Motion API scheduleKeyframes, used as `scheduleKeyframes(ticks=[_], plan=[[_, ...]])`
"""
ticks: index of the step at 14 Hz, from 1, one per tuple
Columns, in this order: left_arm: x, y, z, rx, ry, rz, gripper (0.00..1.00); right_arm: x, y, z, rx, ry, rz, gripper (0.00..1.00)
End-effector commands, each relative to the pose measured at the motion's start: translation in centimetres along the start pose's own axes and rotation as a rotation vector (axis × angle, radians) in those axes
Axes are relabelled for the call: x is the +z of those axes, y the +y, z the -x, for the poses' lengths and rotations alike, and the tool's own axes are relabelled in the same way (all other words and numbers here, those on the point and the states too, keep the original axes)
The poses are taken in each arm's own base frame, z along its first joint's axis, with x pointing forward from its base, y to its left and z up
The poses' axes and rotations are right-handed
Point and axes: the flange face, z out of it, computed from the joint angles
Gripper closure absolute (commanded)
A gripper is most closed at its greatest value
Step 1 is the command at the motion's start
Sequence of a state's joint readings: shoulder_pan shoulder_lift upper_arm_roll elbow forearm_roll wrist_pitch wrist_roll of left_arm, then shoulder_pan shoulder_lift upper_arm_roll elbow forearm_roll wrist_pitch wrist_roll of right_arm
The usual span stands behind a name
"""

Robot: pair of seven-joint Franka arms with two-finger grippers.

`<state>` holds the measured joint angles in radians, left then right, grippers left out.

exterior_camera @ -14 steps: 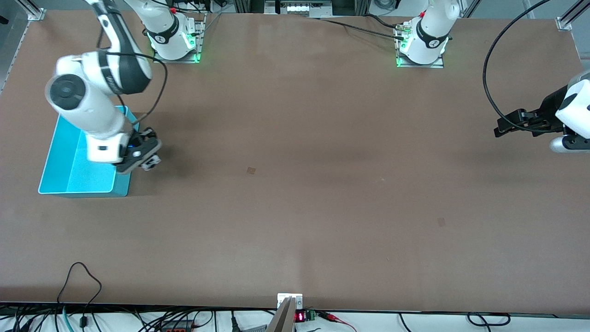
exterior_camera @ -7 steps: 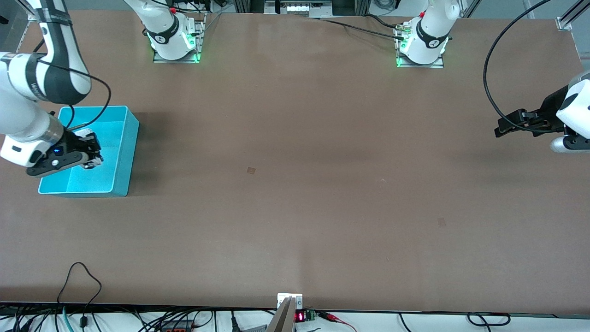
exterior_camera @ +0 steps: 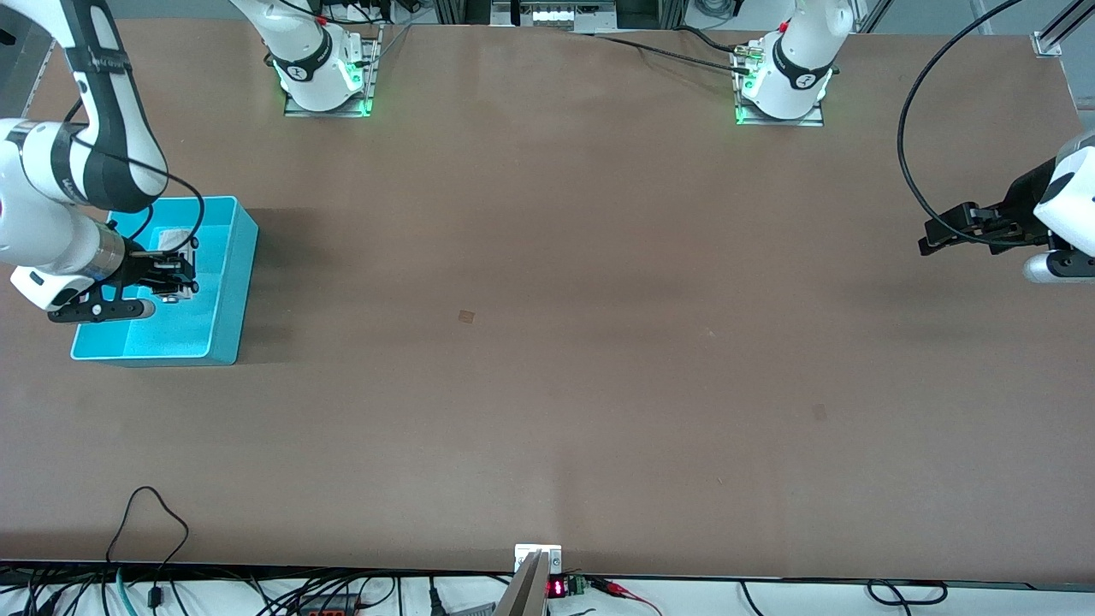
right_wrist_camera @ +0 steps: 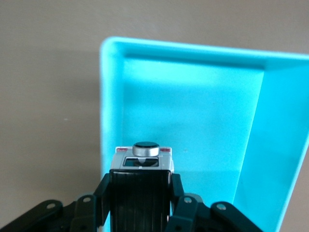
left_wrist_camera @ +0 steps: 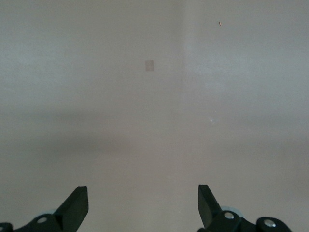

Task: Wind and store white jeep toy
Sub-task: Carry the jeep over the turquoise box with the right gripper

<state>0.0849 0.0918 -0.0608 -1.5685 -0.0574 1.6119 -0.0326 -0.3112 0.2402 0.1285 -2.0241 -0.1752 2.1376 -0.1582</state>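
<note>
Over teal bin: right gripper w/ white jeep toy clamped, shifted outward; left gripper apart, waiting

The white jeep toy is held up in the air over the open teal bin, clamped at its sides between dark fingers. A black ribbed roof, a white end with small red marks and a round spare wheel are seen.

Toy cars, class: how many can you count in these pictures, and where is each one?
1. The white jeep toy is held in the right pincer, over the teal bin at the right arm's end of the table. None other shows.
</note>
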Motion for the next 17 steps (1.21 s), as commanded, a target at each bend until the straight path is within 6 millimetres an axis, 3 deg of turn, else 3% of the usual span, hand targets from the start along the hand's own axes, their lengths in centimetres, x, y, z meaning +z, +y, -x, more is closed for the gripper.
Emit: scheduleKeyframes(ticks=[1,10,17], plan=[[-0.7,-0.2,0.4,0.016,0.014,-0.008,0.00,2.0,1.5,0.6,0.048,0.009,-0.014,0.98],[-0.7,-0.1,0.5,0.018,0.012,-0.009,0.00,9.7,4.1,0.8,0.090,-0.023,-0.051,0.98],[-0.7,0.0,0.5,0.021,0.010,-0.009,0.00,11.2,4.2,0.8,0.095,-0.027,-0.060,0.96]])
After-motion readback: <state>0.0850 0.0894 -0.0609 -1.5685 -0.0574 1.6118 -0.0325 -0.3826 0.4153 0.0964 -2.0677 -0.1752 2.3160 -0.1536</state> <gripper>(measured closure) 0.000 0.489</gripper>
